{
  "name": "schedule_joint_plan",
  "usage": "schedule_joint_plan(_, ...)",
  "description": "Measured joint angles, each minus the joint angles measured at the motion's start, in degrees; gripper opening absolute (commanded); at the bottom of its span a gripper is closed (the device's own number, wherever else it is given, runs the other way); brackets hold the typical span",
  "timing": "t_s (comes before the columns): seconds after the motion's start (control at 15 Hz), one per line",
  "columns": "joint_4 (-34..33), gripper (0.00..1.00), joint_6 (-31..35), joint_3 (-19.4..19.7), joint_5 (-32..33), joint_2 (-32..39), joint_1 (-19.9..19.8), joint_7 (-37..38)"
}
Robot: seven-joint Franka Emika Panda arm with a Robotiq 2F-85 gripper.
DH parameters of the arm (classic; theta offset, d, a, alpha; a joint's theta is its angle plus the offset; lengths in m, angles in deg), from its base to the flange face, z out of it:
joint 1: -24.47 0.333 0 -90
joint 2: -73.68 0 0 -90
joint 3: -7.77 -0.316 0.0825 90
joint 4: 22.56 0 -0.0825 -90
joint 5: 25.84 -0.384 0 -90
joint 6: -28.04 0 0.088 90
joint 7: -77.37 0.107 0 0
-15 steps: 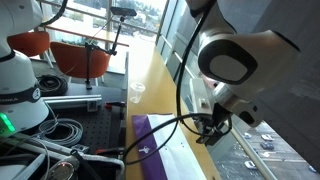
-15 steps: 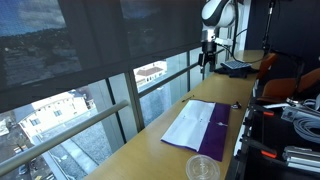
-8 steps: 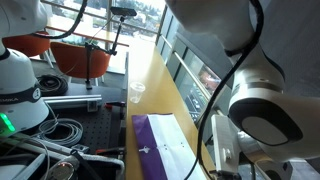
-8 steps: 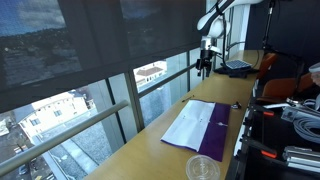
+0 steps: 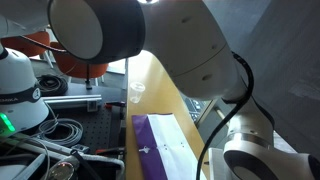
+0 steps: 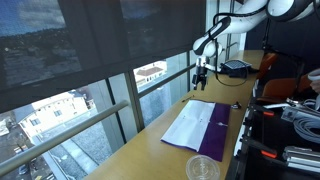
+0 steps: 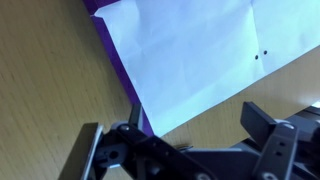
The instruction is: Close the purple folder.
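Observation:
The purple folder [image 6: 216,131] lies open and flat on the wooden ledge [image 6: 150,150], with white sheets [image 6: 188,126] on its window side. It also shows in an exterior view [image 5: 152,148], partly behind my arm. In the wrist view a white sheet [image 7: 190,50] and a purple cover edge [image 7: 124,76] lie on the wood. My gripper [image 6: 201,79] hangs above the ledge just past the folder's far end. It is open and empty in the wrist view [image 7: 180,140], with its fingers [image 7: 268,124] wide apart over bare wood beside the sheet's corner.
A clear plastic cup [image 6: 203,168] stands on the ledge at the folder's near end and shows in an exterior view [image 5: 137,92]. Window glass [image 6: 100,60] runs along the ledge. A dark device [image 6: 237,67] sits behind the gripper. Cables [image 5: 60,130] and equipment crowd the table beside the ledge.
My arm has swung along the ledge toward the folder and lower. The gripper is now close to the folder's far end. The arm now fills much of an exterior view. The folder has not moved.

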Motion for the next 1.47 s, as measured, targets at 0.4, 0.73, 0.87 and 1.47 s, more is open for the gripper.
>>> schedule_joint_plan(0.4,-13.7,1.00,-7.8,-0.4,0.9,10.3,-0.2,-5.6)
schedule_joint_plan(0.73,-19.9,1.00,-10.2,-0.6,5.6,15.3,-0.3,-8.8)
schedule_joint_plan(0.87,-22.1,1.00,-10.2,-0.6,6.8,17.2,-0.4,-9.6)
schedule_joint_plan(1.47,-27.7,1.00,-10.2,-0.8,7.5,21.5,0.1,-11.3)
